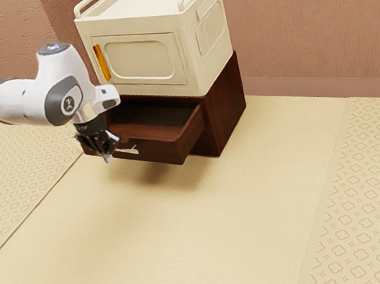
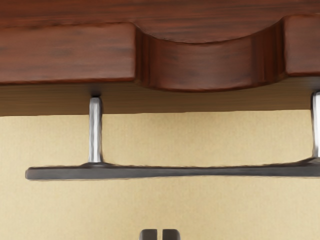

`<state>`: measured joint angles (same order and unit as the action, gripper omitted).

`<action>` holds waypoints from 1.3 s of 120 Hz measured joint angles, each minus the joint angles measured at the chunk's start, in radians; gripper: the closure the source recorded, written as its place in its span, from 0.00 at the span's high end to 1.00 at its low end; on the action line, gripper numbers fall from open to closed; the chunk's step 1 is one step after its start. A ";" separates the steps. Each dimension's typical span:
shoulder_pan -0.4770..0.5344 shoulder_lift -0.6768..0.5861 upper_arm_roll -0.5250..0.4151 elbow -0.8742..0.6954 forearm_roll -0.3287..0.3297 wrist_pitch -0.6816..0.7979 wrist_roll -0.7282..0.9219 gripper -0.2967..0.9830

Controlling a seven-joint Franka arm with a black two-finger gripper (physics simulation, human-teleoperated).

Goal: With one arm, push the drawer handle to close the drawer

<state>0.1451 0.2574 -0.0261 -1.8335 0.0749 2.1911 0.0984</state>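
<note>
My claw (image 2: 160,234) is together, outside the handle (image 2: 200,171) on the open drawer (image 1: 156,151), exterior view's left; best push mid-bar, straight into the cabinet (image 1: 225,107) (no skidding).

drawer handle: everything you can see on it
The handle is a slim, dark grey, metal-looking bar, slightly thinner toward its middle. Two silvery posts hold it off the front of the open wooden drawer, parallel to that front, near the scooped notch. The gripper is close by; the wrist view shows floor between posts, and no clear contact with the bar.
</note>
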 joint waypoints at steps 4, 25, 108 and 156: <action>-0.001 0.006 0.000 0.000 0.000 0.016 0.001 0.15; -0.008 0.046 -0.002 0.027 -0.002 0.084 0.003 0.15; -0.033 0.249 -0.006 0.301 -0.003 0.135 -0.002 0.15; -0.041 0.358 -0.006 0.470 -0.002 0.104 -0.001 0.15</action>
<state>0.1041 0.6155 -0.0321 -1.3639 0.0730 2.2953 0.0977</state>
